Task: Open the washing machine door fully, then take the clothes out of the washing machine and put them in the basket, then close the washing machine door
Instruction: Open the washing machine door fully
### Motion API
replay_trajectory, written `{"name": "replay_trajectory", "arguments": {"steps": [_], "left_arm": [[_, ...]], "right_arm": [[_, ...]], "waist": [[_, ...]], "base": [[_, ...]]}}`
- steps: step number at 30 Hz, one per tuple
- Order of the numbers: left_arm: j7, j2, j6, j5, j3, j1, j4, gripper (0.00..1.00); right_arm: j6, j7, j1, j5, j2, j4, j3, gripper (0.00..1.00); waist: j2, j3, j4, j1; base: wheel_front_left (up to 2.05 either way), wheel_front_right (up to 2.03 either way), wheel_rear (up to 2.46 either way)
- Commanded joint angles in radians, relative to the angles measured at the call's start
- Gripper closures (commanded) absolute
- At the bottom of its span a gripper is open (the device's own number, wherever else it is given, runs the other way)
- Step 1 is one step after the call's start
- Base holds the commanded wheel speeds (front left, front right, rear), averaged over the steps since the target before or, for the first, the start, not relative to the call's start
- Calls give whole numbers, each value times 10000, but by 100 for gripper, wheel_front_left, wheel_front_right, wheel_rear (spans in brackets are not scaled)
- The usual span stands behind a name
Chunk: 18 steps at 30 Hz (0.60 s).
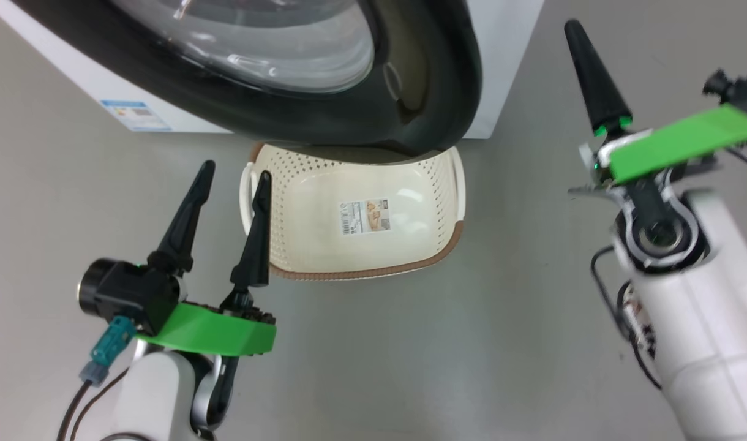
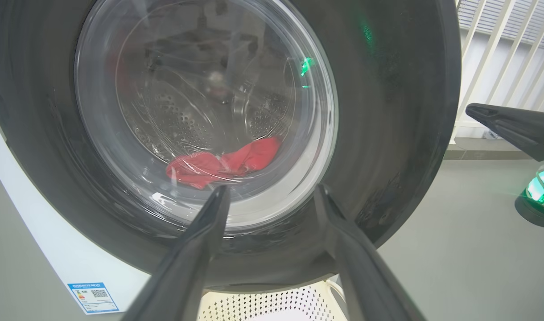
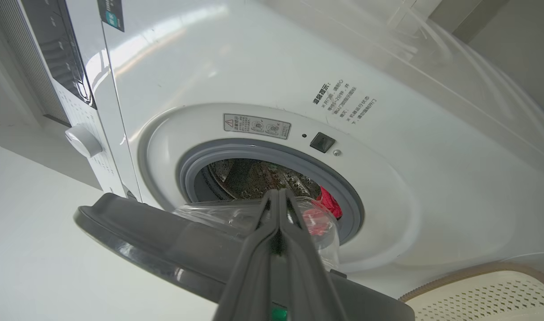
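Two pincers, noted first. The left pincer [image 1: 236, 170] has its long, dark, tapered fingers spread wide with nothing between them; it sits low, just beside the basket's left side. The right pincer [image 1: 574, 30] has its fingers pressed together into one black spike. It grips nothing and stands off to the right, apart from the door.

The big white boxy front-loading washing machine [image 3: 254, 67] has smooth glossy panels and a grey rubber gasket ringing the mouth. The large round washing machine door [image 1: 422, 92], with a wide glossy black rim and a bulging clear plastic window, stands swung partly out.

Inside the perforated steel drum lie bright red soft fabric clothes [image 2: 223, 165], crumpled low at the bottom.

A small cream-white perforated plastic basket [image 1: 364, 274], a rounded rectangle with a brown woven-look rim, sits on the matte grey floor [image 1: 410, 367], its far end under the door's lower edge. Its smooth bottom carries a paper label.
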Motion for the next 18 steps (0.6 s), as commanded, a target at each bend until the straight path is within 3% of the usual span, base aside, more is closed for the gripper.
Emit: {"name": "replay_trajectory", "arguments": {"steps": [1,10,18], "left_arm": [[-76,252,61,-65,257,-219,-312,0],[-76,252,137,-13,66,-330,-338,0],[-76,252,180,-50,-85,-415,-324,0]], "right_arm": [[65,260,-269,291,84,-121,100,100],[65,4166,-2010,3393,-78,1476,-36,100],[65,6332,-3523,4394,-613,2946,250,100]], "waist": [[0,115,134,0],[0,400,512,0],[0,558,777,0]], "base": [[0,0,0],[0,0,0],[0,0,0]]}}
